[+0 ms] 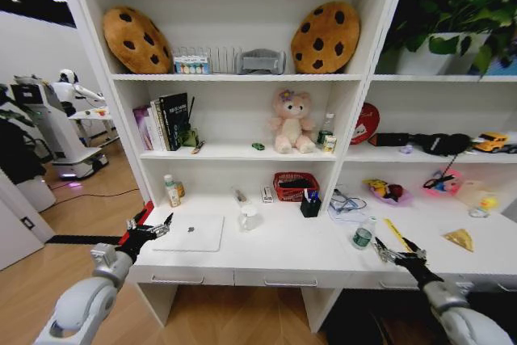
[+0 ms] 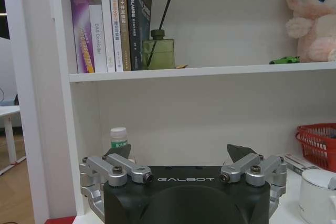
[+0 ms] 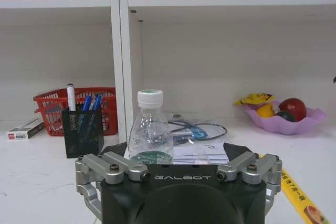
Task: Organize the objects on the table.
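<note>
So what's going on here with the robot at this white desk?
The robot faces a cluttered white desk joined to shelves, and neither gripper holds anything. The left gripper hovers open at the desk's left edge beside the closed laptop. The right gripper hovers open near the front right, lined up with a small clear bottle next to the yellow ruler. The white mug, pen holder and red basket sit untouched.
</note>
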`<state>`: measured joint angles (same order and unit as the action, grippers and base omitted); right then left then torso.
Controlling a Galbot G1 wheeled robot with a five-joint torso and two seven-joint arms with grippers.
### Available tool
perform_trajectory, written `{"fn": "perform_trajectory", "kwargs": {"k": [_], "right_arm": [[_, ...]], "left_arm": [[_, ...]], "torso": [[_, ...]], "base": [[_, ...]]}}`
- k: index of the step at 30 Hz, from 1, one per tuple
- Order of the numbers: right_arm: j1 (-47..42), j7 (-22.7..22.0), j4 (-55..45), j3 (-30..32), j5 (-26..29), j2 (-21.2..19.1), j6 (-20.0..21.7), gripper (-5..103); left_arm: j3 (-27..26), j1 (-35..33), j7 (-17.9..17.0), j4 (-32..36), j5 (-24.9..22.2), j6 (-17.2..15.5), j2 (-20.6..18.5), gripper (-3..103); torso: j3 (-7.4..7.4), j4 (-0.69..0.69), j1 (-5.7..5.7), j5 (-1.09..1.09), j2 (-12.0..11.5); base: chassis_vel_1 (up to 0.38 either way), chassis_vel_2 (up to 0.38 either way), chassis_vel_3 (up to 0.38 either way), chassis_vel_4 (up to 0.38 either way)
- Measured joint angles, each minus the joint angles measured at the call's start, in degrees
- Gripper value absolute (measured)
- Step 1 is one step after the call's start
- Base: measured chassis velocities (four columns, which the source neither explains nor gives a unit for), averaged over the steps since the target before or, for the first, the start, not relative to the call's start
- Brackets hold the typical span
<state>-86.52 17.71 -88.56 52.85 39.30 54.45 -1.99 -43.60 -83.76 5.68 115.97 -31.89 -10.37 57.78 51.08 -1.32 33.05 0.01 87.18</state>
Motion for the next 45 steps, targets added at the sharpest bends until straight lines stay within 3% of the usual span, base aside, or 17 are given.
{"fn": "perform_trajectory", "kwargs": {"k": [16, 29, 43, 45], "right_arm": [[8.5, 3.77, 6.72, -4.79, 6.42, -1.97, 7.16, 100], [15.24, 1.46, 9.59, -11.04, 3.95, -2.63, 10.43, 100], [19.16, -0.73, 12.73, -13.61, 2.71, -2.27, 9.92, 103], [19.59, -0.89, 12.72, -13.83, 2.38, -2.32, 10.0, 95]], "left_arm": [[0.0, 0.0, 0.0, 0.0, 0.0, 0.0, 0.0, 100], [0.0, 0.0, 0.0, 0.0, 0.0, 0.0, 0.0, 100], [0.0, 0.0, 0.0, 0.0, 0.0, 0.0, 0.0, 100], [0.0, 0.0, 0.0, 0.0, 0.0, 0.0, 0.0, 100]], "torso": [[0.0, 0.0, 0.0, -0.02, 0.0], [0.0, 0.0, 0.0, -0.01, 0.0], [0.0, 0.01, -0.01, -0.01, 0.0], [0.0, 0.0, -0.01, -0.01, 0.0]], "base": [[0.0, 0.0, 0.0, 0.0], [0.0, 0.0, 0.0, 0.0], [0.0, 0.0, 0.0, 0.0], [0.0, 0.0, 0.0, 0.0]]}}
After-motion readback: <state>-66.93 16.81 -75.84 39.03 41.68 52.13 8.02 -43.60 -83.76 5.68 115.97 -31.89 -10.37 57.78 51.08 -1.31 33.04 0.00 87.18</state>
